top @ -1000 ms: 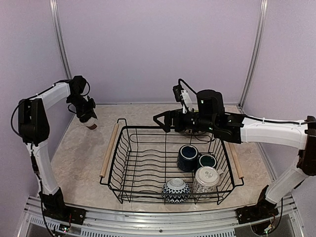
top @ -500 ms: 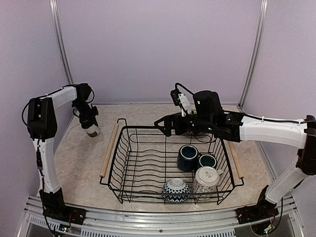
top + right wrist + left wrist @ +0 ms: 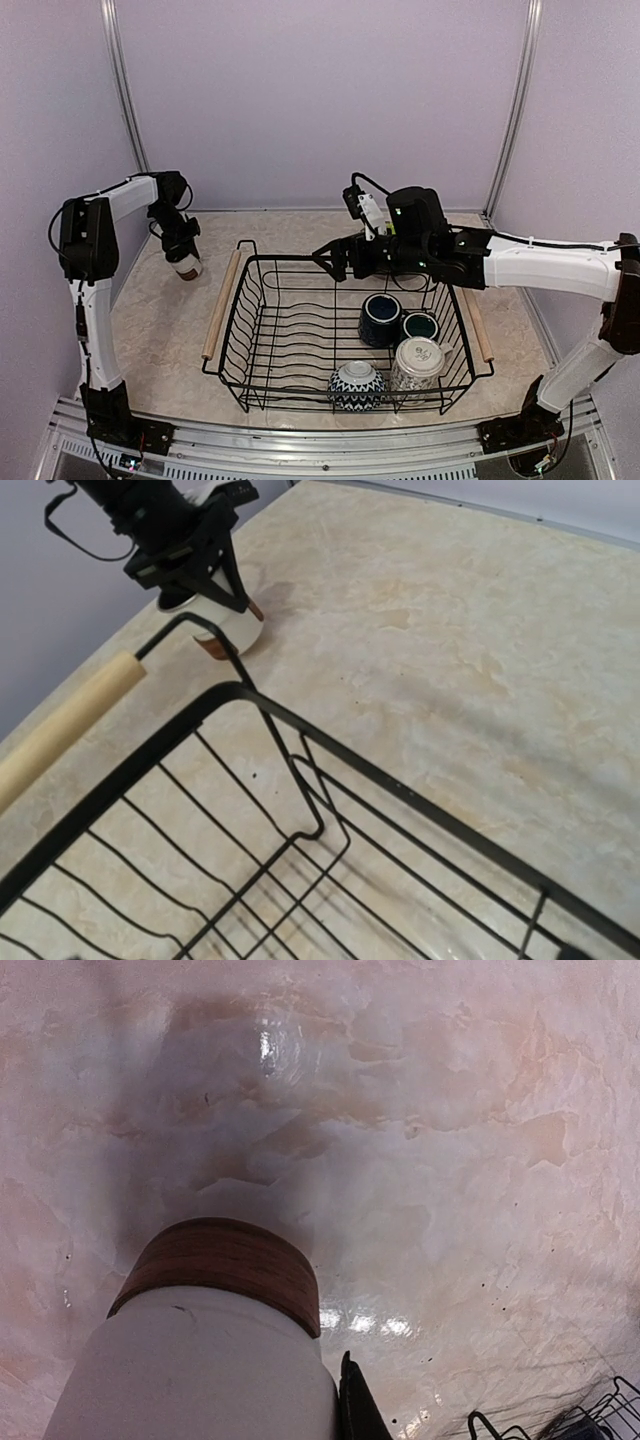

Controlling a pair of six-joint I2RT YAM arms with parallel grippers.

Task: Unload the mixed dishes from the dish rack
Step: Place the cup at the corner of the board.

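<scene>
Clamping a white cup [image 3: 187, 268], left gripper [image 3: 183, 256] seems just above table [image 3: 160, 330]; right gripper [image 3: 331, 261] gapes wide

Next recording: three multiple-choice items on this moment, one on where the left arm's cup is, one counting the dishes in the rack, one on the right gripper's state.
1. Where is the brown-based cup in the left gripper, relative to the dish rack?
A. inside it
B. outside, beyond its left wooden handle
C. beyond its right side

2. How many dishes sit in the rack?
A. two
B. four
C. six

3. The right gripper is:
A. open and empty
B. shut on a mug
C. shut on a plate

Answers: B, the cup hangs over the table left of the handle; B, a dark blue mug, teal mug, white patterned cup and patterned bowl; A, its jaws stand apart above the rack's far rim.
</scene>
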